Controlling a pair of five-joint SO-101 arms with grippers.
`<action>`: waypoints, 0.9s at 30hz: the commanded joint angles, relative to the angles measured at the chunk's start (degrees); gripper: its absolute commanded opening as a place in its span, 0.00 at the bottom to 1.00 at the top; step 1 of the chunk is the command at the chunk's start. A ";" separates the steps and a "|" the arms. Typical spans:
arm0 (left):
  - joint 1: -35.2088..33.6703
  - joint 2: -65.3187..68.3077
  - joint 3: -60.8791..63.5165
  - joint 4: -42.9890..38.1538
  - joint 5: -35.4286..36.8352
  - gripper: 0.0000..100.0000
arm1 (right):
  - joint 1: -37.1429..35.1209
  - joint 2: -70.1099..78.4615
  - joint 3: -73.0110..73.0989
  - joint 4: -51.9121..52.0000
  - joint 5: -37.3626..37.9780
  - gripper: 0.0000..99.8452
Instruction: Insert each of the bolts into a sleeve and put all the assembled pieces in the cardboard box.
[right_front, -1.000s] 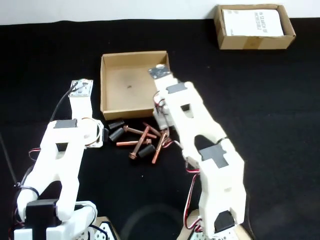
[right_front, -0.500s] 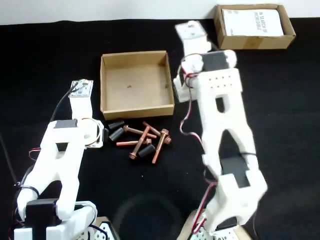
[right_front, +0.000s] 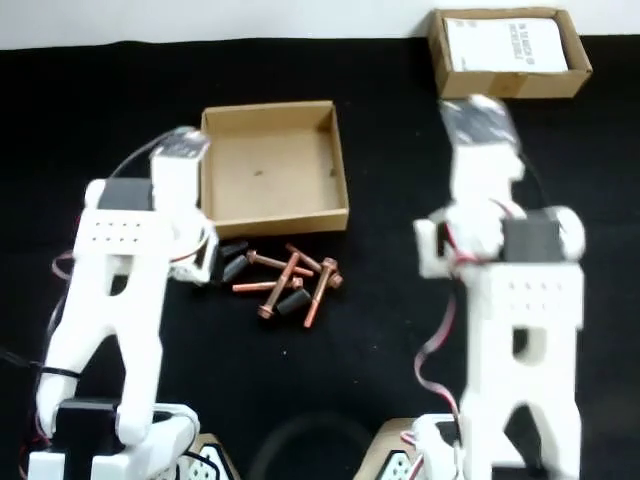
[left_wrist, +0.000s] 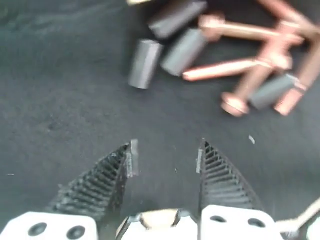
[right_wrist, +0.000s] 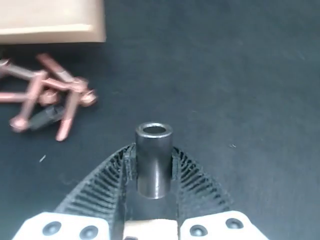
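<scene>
Starting at the left gripper (left_wrist: 166, 150): spread wide and empty, poised over bare black table (right_front: 120, 100) just short of three loose sleeves (left_wrist: 144, 64) and a tangle of copper bolts (left_wrist: 227, 69). Risks closing on two pieces at once, given how closely packed and crossed over one another; could equally nudge a round sleeve into rolling off. Heaped just in front of the cardboard box (right_front: 275, 218), so may shove a bolt against its wall on a clumsy approach. Moving on to the right gripper (right_wrist: 153, 155), well to the right of the heap: pinched on one dark sleeve (right_wrist: 154, 167), open end showing beyond the fingertips. Might tilt or slip in that grasp under a bolt's push. Needs bolt tip and bore lined up closely; otherwise likely to catch on the rim or fall. Worth guarding, too, against a wrong drop into the second box (right_front: 508, 85) at far right, already holding paper (right_front: 505, 45).
</scene>
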 joint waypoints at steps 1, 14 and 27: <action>9.01 -0.04 -10.42 8.18 -2.11 0.20 | 10.15 -13.14 18.59 -7.78 2.11 0.01; 28.70 24.13 -23.43 9.14 1.41 0.20 | 31.16 -32.48 54.90 -32.13 8.88 0.01; 28.70 50.07 -47.16 9.23 1.41 0.20 | 31.52 -36.97 57.80 -32.40 8.88 0.01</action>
